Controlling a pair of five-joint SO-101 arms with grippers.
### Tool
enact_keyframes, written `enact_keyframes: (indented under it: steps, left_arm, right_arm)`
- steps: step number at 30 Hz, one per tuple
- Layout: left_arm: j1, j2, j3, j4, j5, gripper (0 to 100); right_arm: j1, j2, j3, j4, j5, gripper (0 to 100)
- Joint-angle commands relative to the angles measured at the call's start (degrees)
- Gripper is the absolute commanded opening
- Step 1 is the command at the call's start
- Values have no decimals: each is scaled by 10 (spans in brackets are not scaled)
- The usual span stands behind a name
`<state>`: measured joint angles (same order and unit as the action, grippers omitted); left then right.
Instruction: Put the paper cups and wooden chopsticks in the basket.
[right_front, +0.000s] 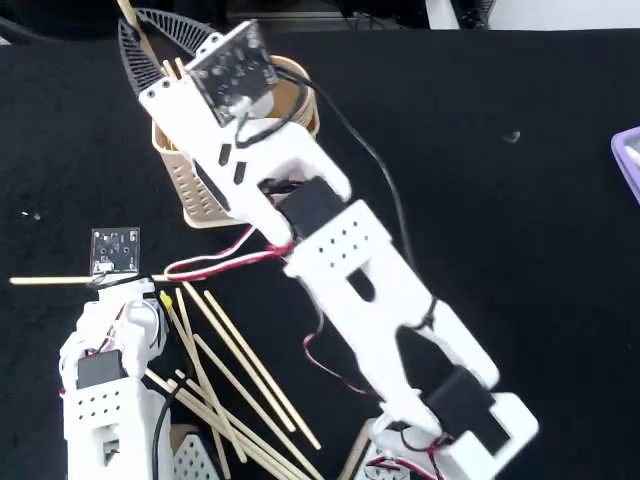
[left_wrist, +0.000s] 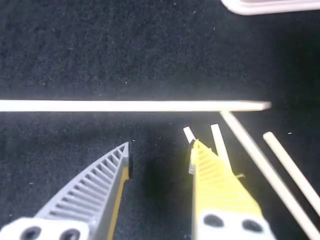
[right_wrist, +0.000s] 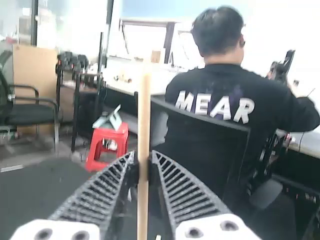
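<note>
The right claw (right_wrist: 144, 159) is clamped narrow on one wooden chopstick (right_wrist: 144, 110). The stick stands up through the fingers and points out over the room rather than down. In the high view this arm stretches across the basket (right_front: 195, 195), with the claw at the basket's far side and the stick's end poking past it. To do this step well, the wrist should probably tip the stick until its lower end sits inside the basket's rim, and only then open. Letting go at the present tilt risks the stick glancing off the rim onto the table (right_front: 500, 250). A brown curved rim (right_front: 300, 100) beside the arm may be a paper cup in the basket, but it is too hidden to tell.

The left claw (left_wrist: 161, 145) is about half open and low over the table, its tips just short of a lying chopstick (left_wrist: 135, 105) that runs crosswise ahead of them. A clean grab likely needs one finger on each side of that stick, near its middle. It should stay clear of the loose chopsticks (right_front: 235, 365) fanned beside the yellow finger (left_wrist: 220, 190), so that only one comes up.
</note>
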<state>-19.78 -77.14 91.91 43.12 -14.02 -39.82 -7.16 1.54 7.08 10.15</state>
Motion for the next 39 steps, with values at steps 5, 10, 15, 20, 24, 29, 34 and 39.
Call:
enact_keyframes:
  steps: [5,10,15,20,24,29,34,39]
  left_arm:
    - [-2,-6,-10,-11,4,202]
    - [-2,-6,-10,-11,4,202]
    - [-2,-6,-10,-11,4,202]
    - [-2,-6,-10,-11,4,202]
    - [-2,-6,-11,-11,5,202]
    - [-7,-6,-14,-10,7,202]
    - [-10,-6,-15,-10,7,202]
    - [-95,-6,-39,-11,31,202]
  right_arm:
    - [36,13,7,-5,6,11]
    - [44,1,46,24,6,50]
    - [43,-43,-1,174,5,161]
    - [44,-116,-35,356,5,134]
    - [15,-175,-3,556,5,131]
    - [-55,-220,172,653,5,132]
    - [-141,-242,390,542,1,132]
    - [-187,-243,515,413,-105,240]
